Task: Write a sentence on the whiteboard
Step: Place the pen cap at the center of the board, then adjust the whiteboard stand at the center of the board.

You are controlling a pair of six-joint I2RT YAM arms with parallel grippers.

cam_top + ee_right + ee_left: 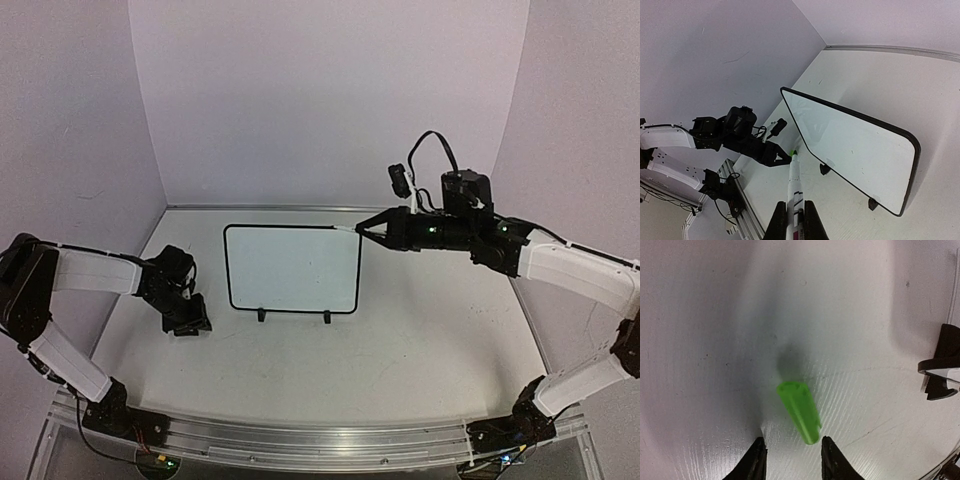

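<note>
Starting from the whiteboard (292, 270), I am seeing it standing on its two small black feet (262, 315) near the middle of the table (440, 340), its black-framed white face turned toward the arms. The right gripper (362, 230) is hovering at the board's upper right corner. In the right wrist view its fingers are clamping tight on a marker (794, 180) with a white barrel. The green tip is pointing out ahead of the fingers and sitting just beside the board's edge. I cannot tell whether the tip is touching the frame.

Moving outward to the left, the left gripper (792, 445) is sitting low over the table, off to the left of the board's lower left corner. Its wrist camera is showing me both black fingers (757, 462) standing apart and gripping nothing. A green cap (799, 410) is lying on the table between and just ahead of the tips. Its near end is close to the right-hand finger, and I cannot tell if the two are touching. One foot and a bottom corner of the board are showing at the right edge of that view.
</note>
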